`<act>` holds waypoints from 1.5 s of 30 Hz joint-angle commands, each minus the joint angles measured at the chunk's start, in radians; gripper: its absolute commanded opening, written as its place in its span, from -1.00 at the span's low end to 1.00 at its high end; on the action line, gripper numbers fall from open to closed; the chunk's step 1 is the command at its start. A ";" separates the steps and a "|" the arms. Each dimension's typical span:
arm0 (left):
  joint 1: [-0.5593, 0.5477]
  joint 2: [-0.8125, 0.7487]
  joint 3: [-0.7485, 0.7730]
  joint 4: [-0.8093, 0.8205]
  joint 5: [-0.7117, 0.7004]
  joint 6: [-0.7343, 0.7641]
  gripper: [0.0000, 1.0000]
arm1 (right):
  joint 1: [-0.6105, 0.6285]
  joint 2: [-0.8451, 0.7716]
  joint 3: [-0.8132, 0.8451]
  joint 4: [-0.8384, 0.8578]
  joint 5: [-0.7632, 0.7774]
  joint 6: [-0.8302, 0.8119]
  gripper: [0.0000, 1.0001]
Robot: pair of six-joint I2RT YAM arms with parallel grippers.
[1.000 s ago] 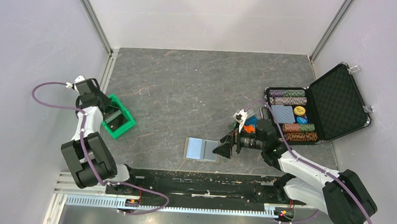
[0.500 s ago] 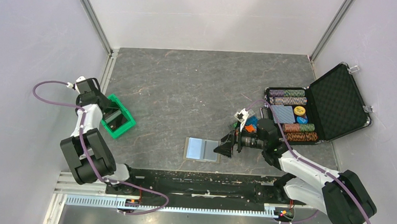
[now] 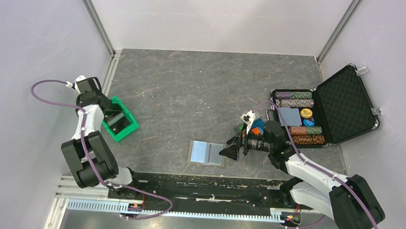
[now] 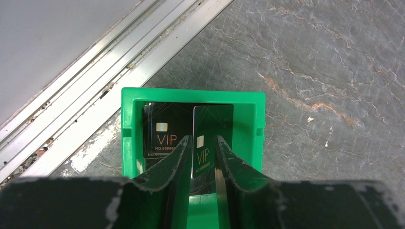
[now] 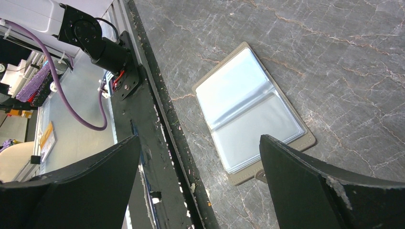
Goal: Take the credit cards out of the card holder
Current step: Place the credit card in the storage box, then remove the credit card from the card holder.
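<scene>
At left edge, in green bin (image 4: 191, 94), finds credit cards (image 4: 162, 133): thin, stiff, slick; pinch by an edge. Cannot tell left gripper (image 4: 202, 139) clamped or free. Shows right gripper (image 5: 198, 143) gaping beside card holder (image 5: 253, 109), near edge.

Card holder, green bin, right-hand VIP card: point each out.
card holder (image 5: 250, 110): right wrist view, middle of its open silvery inside.
green bin (image 4: 191, 94): left wrist view, far rim.
right-hand VIP card (image 4: 213, 119): left wrist view, upper face.

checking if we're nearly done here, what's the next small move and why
Probably raise the left gripper away from the green bin: several black cards sit inside it, and the open holder shows only empty-looking sleeves.
</scene>
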 commanded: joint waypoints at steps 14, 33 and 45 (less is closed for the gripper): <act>0.003 0.007 0.123 -0.061 0.045 0.000 -0.19 | -0.012 -0.013 0.023 -0.053 0.023 0.021 0.96; -0.202 -0.215 0.079 -0.173 0.512 -0.140 -0.13 | -0.011 -0.073 0.089 -0.291 0.261 0.102 0.95; -0.525 -0.452 -0.209 -0.081 0.670 -0.336 -0.22 | -0.002 -0.070 0.072 -0.208 0.217 0.199 0.84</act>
